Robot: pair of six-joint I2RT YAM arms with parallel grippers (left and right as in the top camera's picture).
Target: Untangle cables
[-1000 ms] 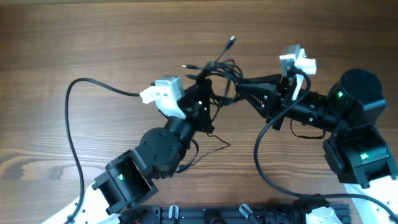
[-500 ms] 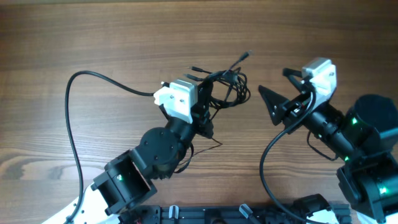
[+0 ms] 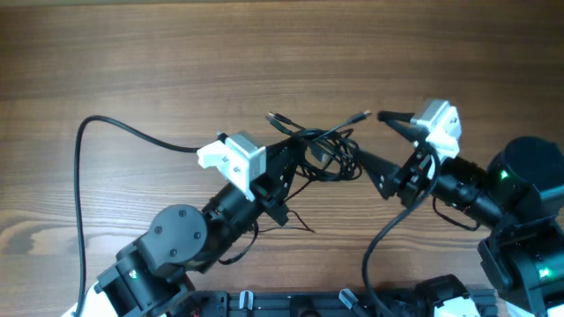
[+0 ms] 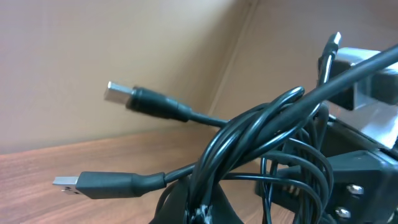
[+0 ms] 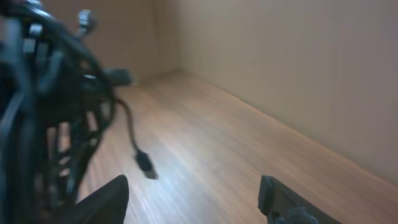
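Overhead, the tangle of thin black cables (image 3: 324, 151) with small plug ends hangs over the brown wooden surface (image 3: 132, 53), pinched by the left hand (image 3: 293, 164). The right hand (image 3: 381, 141) gapes just beside it, empty. Left wrist: plugs jut from the clamped cables (image 4: 261, 137). Right wrist: spread fingers (image 5: 102, 202), blurred cables (image 5: 43, 93) at left.

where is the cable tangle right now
In the overhead view the cable tangle is near mid-frame, gripped by the left pincer, with the open right pincer just to its right.
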